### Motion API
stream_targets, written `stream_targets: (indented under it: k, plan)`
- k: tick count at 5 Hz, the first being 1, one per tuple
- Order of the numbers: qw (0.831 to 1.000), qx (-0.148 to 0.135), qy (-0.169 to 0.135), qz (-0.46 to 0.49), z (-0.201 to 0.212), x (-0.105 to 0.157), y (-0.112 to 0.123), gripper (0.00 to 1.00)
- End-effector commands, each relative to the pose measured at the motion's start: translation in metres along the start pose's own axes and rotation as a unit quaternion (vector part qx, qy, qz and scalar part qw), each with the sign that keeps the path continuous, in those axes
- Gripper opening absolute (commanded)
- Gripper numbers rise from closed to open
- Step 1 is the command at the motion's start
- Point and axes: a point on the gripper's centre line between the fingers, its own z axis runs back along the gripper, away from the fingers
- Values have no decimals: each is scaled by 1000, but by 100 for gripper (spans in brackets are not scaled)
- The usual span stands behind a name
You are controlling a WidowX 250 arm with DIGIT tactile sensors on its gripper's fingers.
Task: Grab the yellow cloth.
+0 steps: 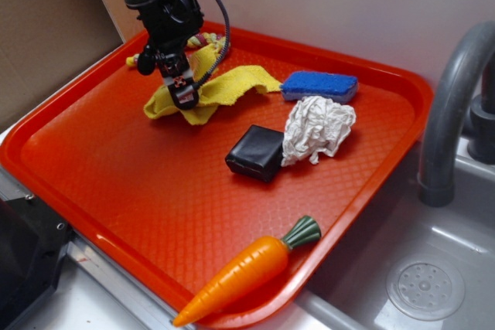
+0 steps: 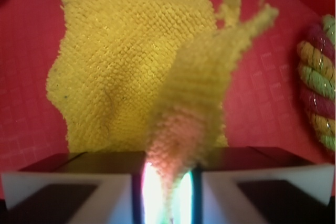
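Observation:
The yellow cloth [image 1: 224, 86] lies at the back of the orange tray [image 1: 116, 183], part flat and part pulled up into a peak. In the wrist view the yellow cloth [image 2: 131, 56] spreads over the tray floor, and one fold rises into the narrow gap between my two fingers. My gripper [image 1: 182, 96] stands over the cloth's left part, shut on that fold. In the wrist view the gripper [image 2: 167, 182] shows two pale fingers [image 2: 68, 192] pinching the ribbed fold.
A blue sponge [image 1: 319, 85], a white crumpled paper wad [image 1: 319, 129] and a black block [image 1: 255, 152] lie right of the cloth. A twisted rope [image 2: 317, 87] sits by the tray's back rim. A toy carrot [image 1: 247, 268] lies at the front corner. A sink and faucet [image 1: 456, 106] stand right.

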Motion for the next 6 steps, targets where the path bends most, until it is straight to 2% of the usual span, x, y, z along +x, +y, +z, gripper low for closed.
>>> stream_targets:
  k: [1,2,3,4,5,6]
  plan:
    - [1000,21,-10,13,29,11,1,0]
    - [989,52,9,136,79,-4,11,0]
    - [964,52,-25,259,130,-32,21,0]
    - [944,21,-44,327,178,-53,15,0]
    - [948,11,-63,312,227,-54,-13,0]
    - [948,15,-54,314,262,-46,-23,0]
